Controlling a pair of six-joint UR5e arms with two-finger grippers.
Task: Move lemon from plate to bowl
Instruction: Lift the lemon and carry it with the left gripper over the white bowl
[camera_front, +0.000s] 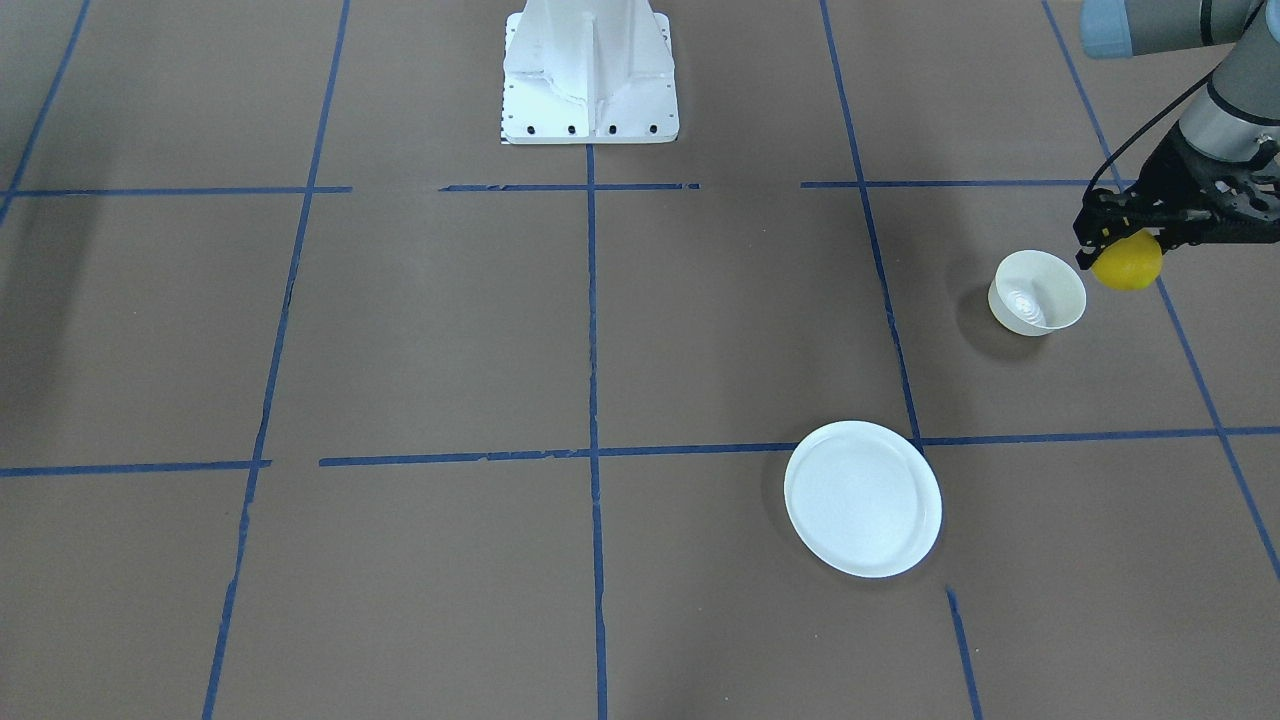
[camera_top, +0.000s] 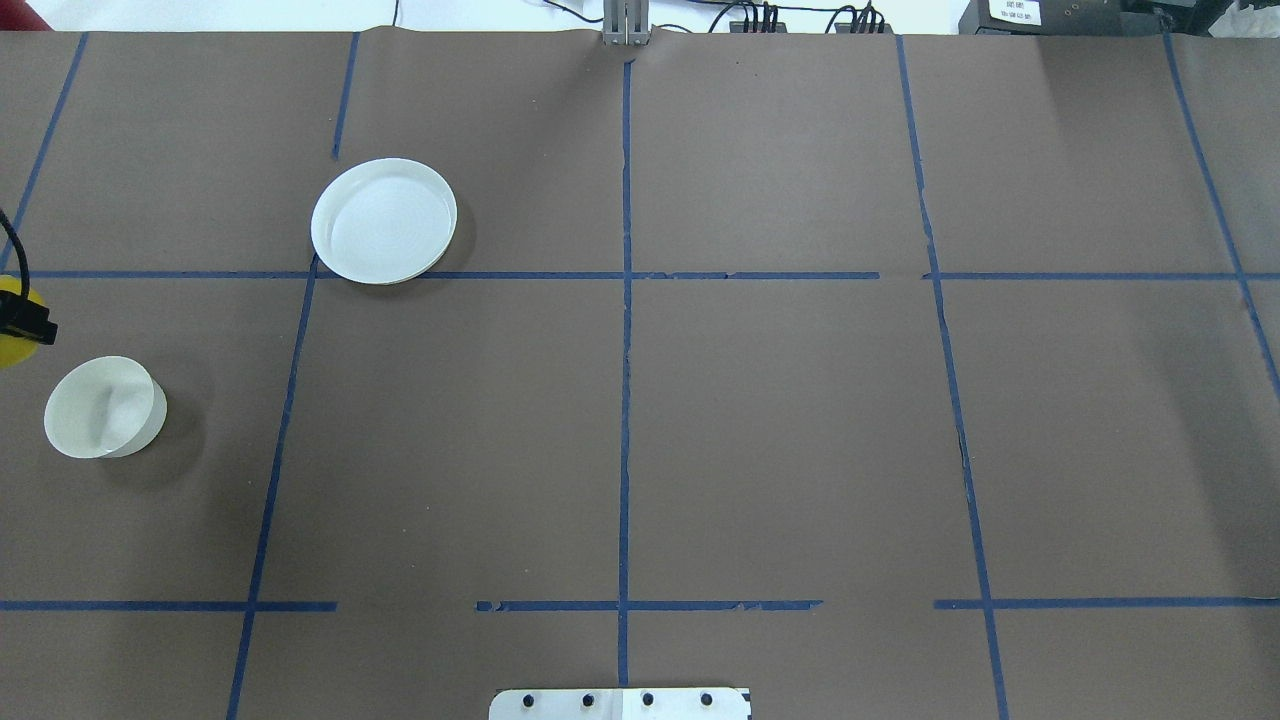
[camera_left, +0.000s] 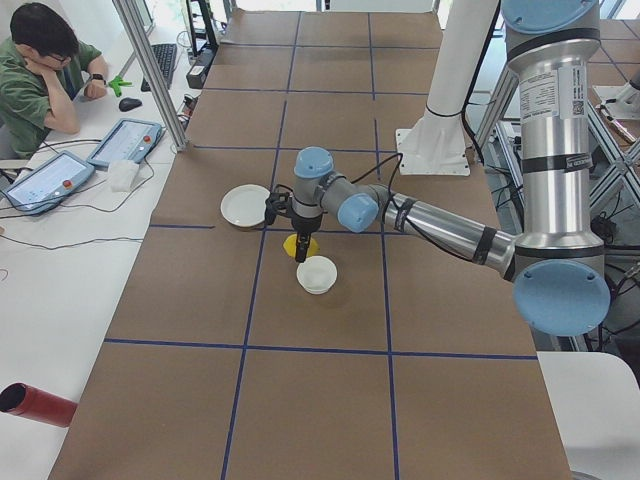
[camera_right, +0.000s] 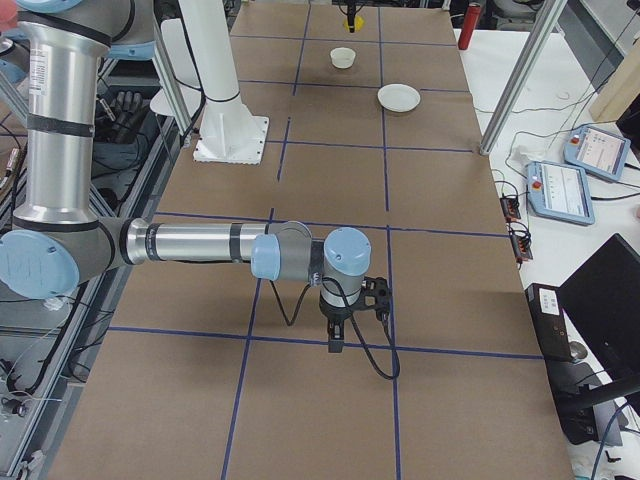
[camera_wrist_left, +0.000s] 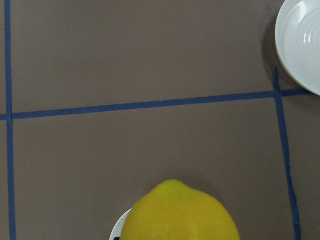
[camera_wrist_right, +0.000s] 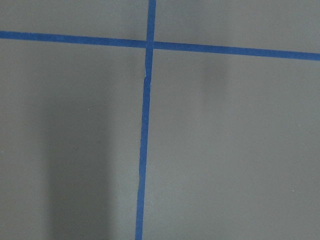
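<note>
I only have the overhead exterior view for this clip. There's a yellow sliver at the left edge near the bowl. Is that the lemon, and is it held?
Observer: Yes. The front-facing view shows the left gripper shut on the lemon, in the air beside the bowl, not inside it.
Operator: Does it overlap the bowl at all?
Observer: The left wrist view shows a sliver of white rim beneath the lemon's lower left edge.
Operator: Where's the right arm?
Observer: The exterior right view shows the right gripper pointing down over the table; open or shut, I cannot tell.
</note>
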